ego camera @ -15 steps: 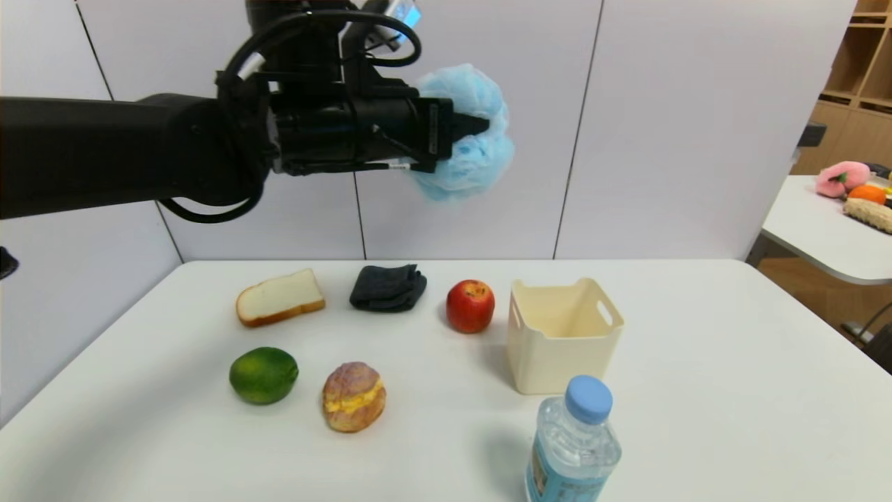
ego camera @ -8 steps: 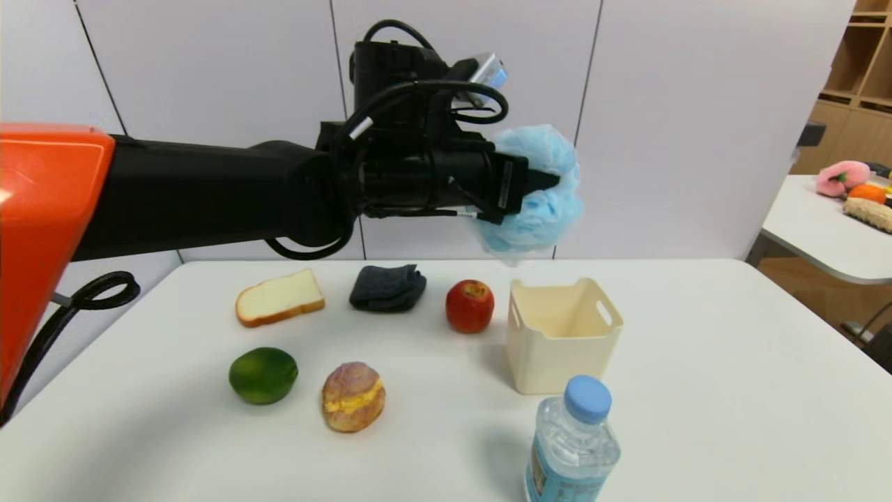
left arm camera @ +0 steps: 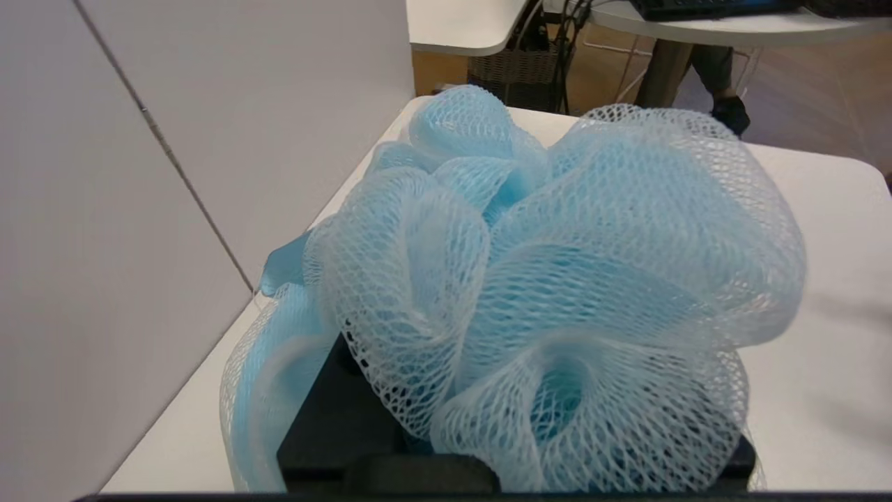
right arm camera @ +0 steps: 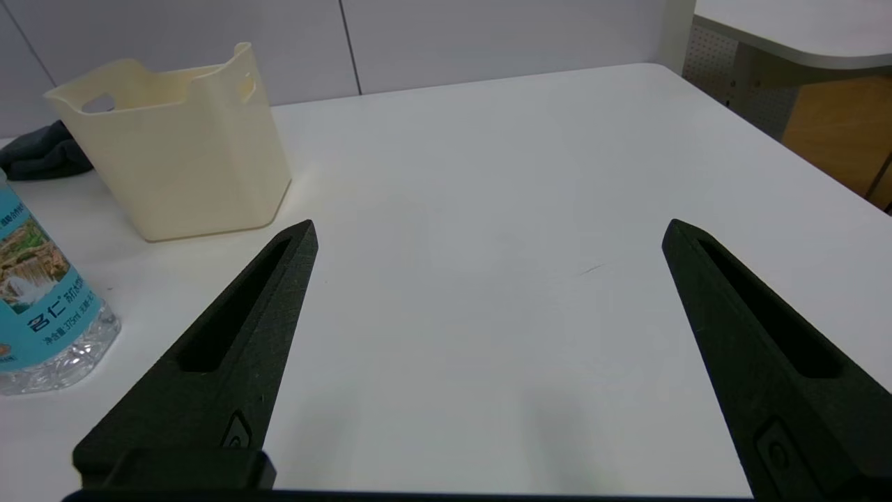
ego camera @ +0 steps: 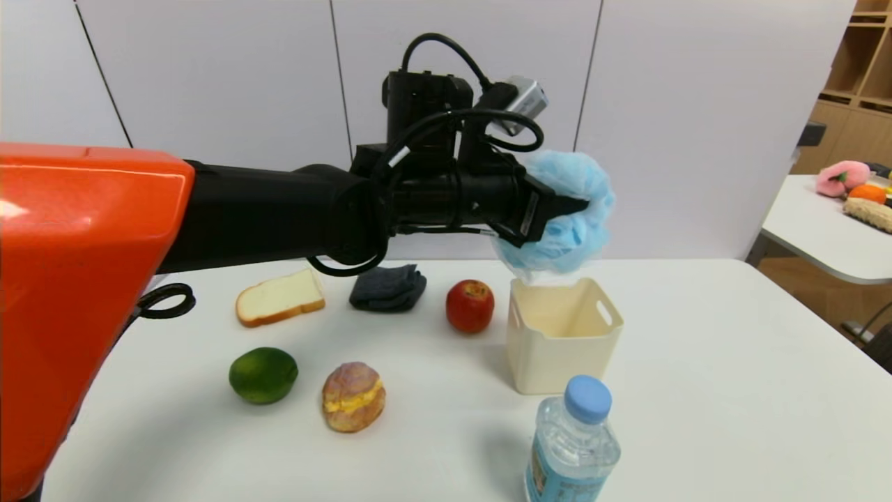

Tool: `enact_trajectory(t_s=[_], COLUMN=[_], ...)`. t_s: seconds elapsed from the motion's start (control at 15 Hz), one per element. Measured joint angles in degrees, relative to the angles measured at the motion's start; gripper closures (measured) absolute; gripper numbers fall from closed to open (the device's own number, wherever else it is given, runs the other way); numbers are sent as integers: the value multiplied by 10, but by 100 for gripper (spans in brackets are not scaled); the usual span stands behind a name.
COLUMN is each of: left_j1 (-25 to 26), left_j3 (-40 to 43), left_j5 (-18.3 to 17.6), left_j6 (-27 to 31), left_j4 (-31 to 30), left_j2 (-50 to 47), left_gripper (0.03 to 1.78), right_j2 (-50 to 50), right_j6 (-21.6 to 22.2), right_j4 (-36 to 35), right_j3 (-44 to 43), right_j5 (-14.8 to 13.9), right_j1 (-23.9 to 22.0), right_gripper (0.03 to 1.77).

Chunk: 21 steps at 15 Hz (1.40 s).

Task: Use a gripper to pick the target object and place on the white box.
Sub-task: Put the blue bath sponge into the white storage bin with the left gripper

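Observation:
The target object, a fluffy light-blue mesh pouf (ego camera: 568, 216), hangs in the air in my left gripper (ego camera: 582, 207), which is shut on it, just above the back rim of the white box (ego camera: 561, 348). In the left wrist view the pouf (left arm camera: 557, 279) fills the middle of the picture and partly hides the fingers. The cream-white box (right arm camera: 174, 160) stands open-topped on the table. My right gripper (right arm camera: 488, 233) hovers low over bare table to the right of the box, fingers wide apart and empty.
On the white table (ego camera: 732, 390) lie a bread slice (ego camera: 279, 298), a dark folded cloth (ego camera: 387, 287), a red apple (ego camera: 470, 305), a green lime (ego camera: 263, 375) and a bun (ego camera: 353, 396). A blue-capped water bottle (ego camera: 573, 443) stands in front of the box.
My left arm has carried the pouf to the right and lower, from high over the cloth and apple to just above the box's back rim. The table objects have not moved.

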Motion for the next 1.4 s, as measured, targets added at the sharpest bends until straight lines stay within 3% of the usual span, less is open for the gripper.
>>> enact_trajectory(t_s=[0.27,0.53,1.27,1.4], left_j1=[-11,-18,-17,-17], left_j3=[-8,-26,-47,-47], left_j5=[-32,-68,-66,-67], left_j6=[64,61,58,55], left_j4=[2,0,-2,-1], left_j2=[23,52,99,100], left_gripper=[120,126,136,107], right_j2=[0,0,0,0], right_j6=[0,0,0,0], right_j4=[0,0,0,0], right_j3=[0,0,0,0], right_j5=[0,0,0,0], right_j1=[0,0,0,0], right_gripper=[9,9,9,9])
